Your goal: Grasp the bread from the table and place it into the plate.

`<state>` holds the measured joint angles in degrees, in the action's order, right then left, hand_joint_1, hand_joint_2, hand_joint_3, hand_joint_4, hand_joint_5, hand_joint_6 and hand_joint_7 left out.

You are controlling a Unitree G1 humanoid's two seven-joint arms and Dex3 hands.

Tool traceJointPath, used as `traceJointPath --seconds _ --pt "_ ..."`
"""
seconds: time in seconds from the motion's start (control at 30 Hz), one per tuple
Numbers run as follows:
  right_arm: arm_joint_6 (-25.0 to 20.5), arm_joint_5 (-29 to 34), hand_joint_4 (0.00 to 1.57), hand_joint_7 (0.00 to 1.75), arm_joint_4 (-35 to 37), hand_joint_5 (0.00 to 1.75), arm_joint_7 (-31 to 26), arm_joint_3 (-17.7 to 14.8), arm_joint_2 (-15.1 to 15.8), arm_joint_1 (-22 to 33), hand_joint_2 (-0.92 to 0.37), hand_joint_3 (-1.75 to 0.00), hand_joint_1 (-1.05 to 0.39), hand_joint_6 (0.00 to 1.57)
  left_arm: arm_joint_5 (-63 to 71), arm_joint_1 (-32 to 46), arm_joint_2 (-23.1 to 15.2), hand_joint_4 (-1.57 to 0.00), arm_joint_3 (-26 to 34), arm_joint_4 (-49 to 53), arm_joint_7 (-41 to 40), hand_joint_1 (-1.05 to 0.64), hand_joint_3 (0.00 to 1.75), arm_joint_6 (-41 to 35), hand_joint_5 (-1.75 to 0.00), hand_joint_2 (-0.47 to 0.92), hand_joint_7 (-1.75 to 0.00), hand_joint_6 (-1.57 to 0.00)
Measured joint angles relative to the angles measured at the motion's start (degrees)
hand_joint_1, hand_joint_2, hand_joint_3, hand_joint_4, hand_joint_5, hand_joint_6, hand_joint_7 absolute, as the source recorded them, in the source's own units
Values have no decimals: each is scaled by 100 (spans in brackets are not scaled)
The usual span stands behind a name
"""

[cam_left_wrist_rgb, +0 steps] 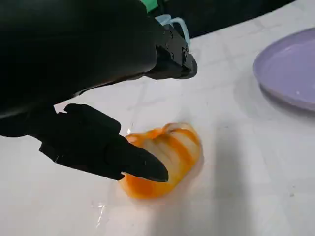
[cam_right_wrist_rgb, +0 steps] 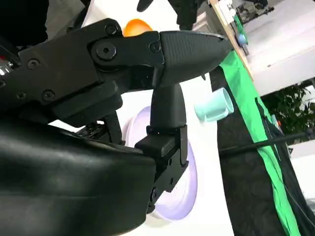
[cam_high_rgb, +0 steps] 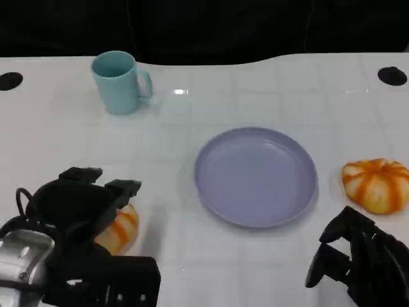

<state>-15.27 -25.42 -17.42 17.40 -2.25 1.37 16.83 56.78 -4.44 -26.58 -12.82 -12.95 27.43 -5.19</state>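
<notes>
Two orange-and-white striped breads lie on the white table. One bread (cam_high_rgb: 120, 230) (cam_left_wrist_rgb: 165, 156) sits at the near left, partly hidden under my left hand (cam_high_rgb: 80, 206) (cam_left_wrist_rgb: 88, 64). That hand hovers over it with its fingers spread, one fingertip (cam_left_wrist_rgb: 140, 167) next to the bread, nothing gripped. The other bread (cam_high_rgb: 377, 184) (cam_right_wrist_rgb: 136, 26) lies right of the lavender plate (cam_high_rgb: 255, 176) (cam_left_wrist_rgb: 290, 73) (cam_right_wrist_rgb: 189, 189), which holds nothing. My right hand (cam_high_rgb: 358, 261) (cam_right_wrist_rgb: 103, 93) stays low at the near right, in front of that bread, holding nothing.
A teal mug (cam_high_rgb: 118, 82) (cam_right_wrist_rgb: 214, 105) stands at the back left of the table, its handle (cam_left_wrist_rgb: 178, 25) peeking past my left hand. Dark round holes (cam_high_rgb: 392, 75) mark the table's far corners.
</notes>
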Motion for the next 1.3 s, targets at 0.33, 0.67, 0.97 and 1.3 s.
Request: traceJointPath --seconds 0.33,0.67,0.97,1.3 --pt "-2 5 63 163 -4 175 -3 4 -3 5 -92 -42 -53 49 102 -565 49 0 -510 1324 -423 -44 1 -57 -9 82 0 -13" --pt "-2 10 62 163 -14 175 -7 9 -4 13 -92 -42 -54 49 12 -1108 146 -2 -902 2407 -830 -46 1 -26 -9 85 -1 -15" --pt "-2 9 62 164 -34 175 -8 10 -3 47 -92 -42 -53 48 -376 -1702 213 -12 -1133 3682 -1395 -43 1 342 -13 87 -3 -21" --pt "-29 -16 62 165 -130 175 -17 7 -3 80 -92 -43 -53 48 -1011 -1736 134 -78 -1081 4053 -2047 -28 22 824 -169 91 -122 -81"
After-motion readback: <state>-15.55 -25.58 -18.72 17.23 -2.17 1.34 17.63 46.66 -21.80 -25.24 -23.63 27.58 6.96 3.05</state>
